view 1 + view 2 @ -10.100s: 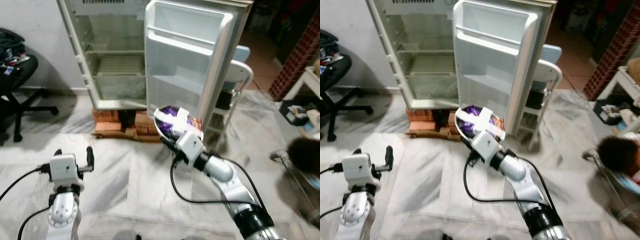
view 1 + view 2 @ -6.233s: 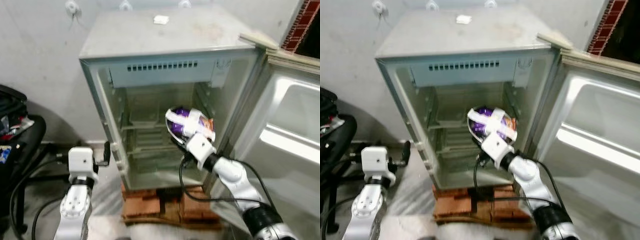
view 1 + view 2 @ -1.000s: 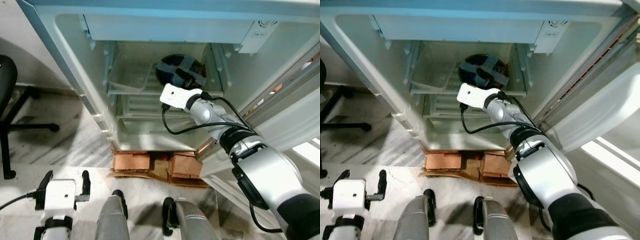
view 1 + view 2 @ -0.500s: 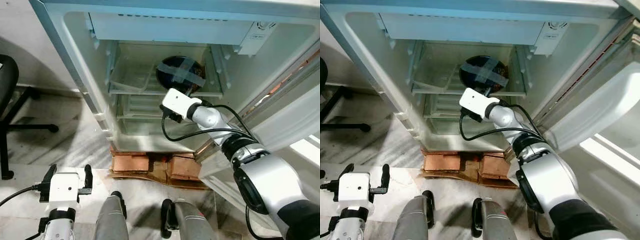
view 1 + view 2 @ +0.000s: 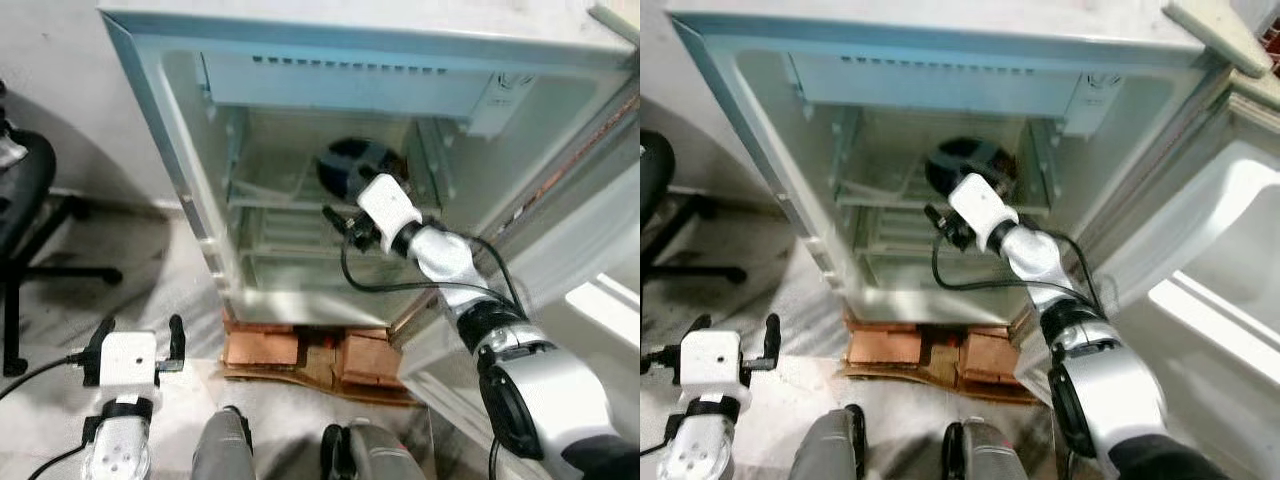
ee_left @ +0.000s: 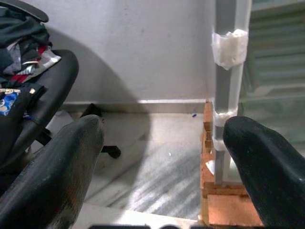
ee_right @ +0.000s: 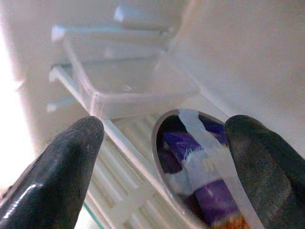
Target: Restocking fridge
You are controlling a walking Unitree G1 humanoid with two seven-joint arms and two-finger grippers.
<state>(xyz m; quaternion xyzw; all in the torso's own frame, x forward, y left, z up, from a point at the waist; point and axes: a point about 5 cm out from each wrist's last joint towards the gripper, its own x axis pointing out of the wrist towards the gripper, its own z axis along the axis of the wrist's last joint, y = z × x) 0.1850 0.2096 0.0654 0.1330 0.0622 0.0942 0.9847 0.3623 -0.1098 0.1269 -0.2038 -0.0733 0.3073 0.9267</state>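
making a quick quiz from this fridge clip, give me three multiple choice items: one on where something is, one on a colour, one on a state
1. Where does the taped bowl sit?
A. on the fridge's upper shelf
B. on the floor
C. on the office chair

2. What colour is the packet under the bowl's tape?
A. green
B. purple
C. yellow

3. How are the right gripper fingers?
A. shut on the bowl
B. open, apart from the bowl
C. shut on the shelf

Answers: 1 A, the bowl rests on the shelf inside the fridge. 2 B, the right wrist view shows purple beneath white tape. 3 B, both fingers stand spread with the bowl between and beyond them.
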